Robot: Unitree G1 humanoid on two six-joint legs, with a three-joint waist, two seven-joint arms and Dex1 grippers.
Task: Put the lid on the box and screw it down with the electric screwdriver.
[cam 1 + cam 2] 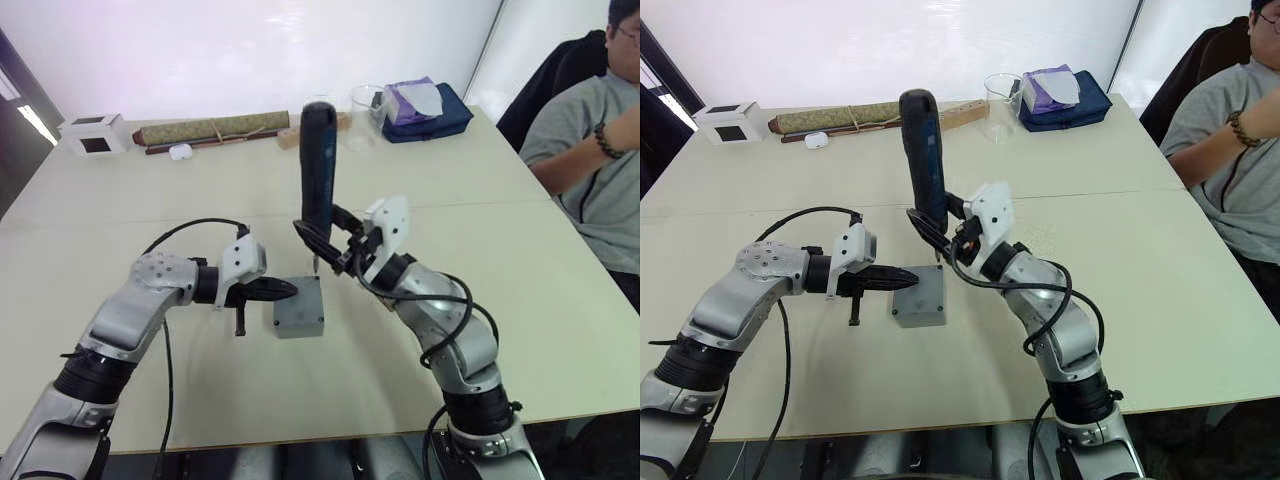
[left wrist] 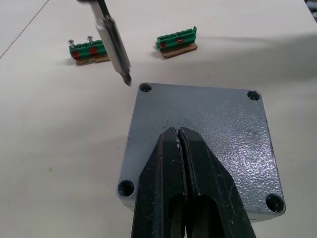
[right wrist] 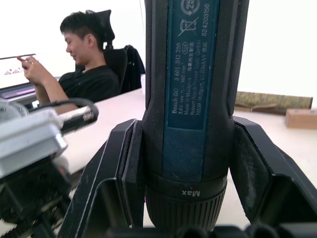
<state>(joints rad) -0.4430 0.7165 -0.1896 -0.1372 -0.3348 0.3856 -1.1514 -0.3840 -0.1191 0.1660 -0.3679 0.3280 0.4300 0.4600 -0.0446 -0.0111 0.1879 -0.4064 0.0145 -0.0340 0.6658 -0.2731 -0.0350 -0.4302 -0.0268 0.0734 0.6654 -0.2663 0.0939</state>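
At the far left of the pale surface [image 1: 120,190] a white cube with a dark top [image 1: 93,134] is seen, and beside it a long rolled olive bundle [image 1: 212,129] is laid along the far edge, with a small white object [image 1: 180,152] just in front of it.

Nearer the camera, the left claw [image 1: 283,289] is reached in from the left with its two black fingers [image 2: 171,163] pressed together, nothing held between them. Their tips are rested on the lid [image 2: 208,124], which is seated flat on the box [image 1: 299,307]; in the left wrist view the lid's four corner holes are seen. The box is stood on the surface between the two arms.

Over the lid's far right corner the thin metal bit [image 2: 115,44] is held tilted, its tip just beside the corner hole; whether it is touching cannot be told. Two green terminal strips [image 2: 88,49] are lain on the surface to the right of the box.

The electric screwdriver [image 1: 318,165] is kept upright, clamped near its lower end by the right claw [image 1: 330,245], whose fingers are closed on either side of the barrel.

Farther right, at the far edge, a clear cup [image 1: 366,110] and a navy pouch [image 1: 430,112] are set. A seated person [image 1: 590,150] is found at the right side.
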